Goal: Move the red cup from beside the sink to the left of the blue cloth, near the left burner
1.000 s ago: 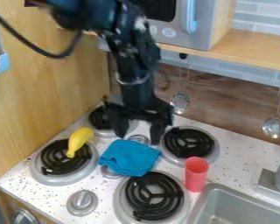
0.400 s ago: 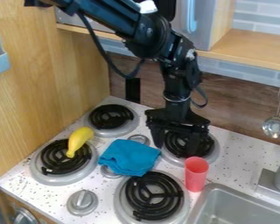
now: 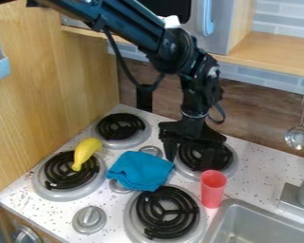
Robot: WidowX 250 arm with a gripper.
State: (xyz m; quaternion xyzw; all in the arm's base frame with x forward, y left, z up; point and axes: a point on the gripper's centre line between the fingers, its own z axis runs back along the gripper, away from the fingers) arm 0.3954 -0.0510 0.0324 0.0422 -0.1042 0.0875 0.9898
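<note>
Camera view: the black gripper (image 3: pixel 189 155) hangs fingers-down at the back-right burner (image 3: pixel 225 163), the one by the counter's (image 3: pixel 272 166) back edge; its fingers are spread, so the jaws stand apart; the arm comes in from the top left. The red plastic cup (image 3: pixel 213 191) stands upright just in front of the gripper, between that burner and the near left corner of the sink (image 3: pixel 243 207); can't tell if a fingertip touches its rim.

The folded blue cloth (image 3: pixel 140 170) lies in the middle of the stove area, just to the left of the gripper; it partly covers one small knob (image 3: pixel 119 188), and another knob (image 3: pixel 153 151) peeks out behind it. Over toward the counter's left edge there's a yellow banana (image 3: pixel 86 151) lying on the front-left burner (image 3: pixel 59 174), tilted so one end hangs over the burner's rim toward the back; the front-right burner (image 3: pixel 159 228) sits right by the cloth's near side, and a bigger knob (image 3: pixel 89 219) is near the counter's front edge.
</note>
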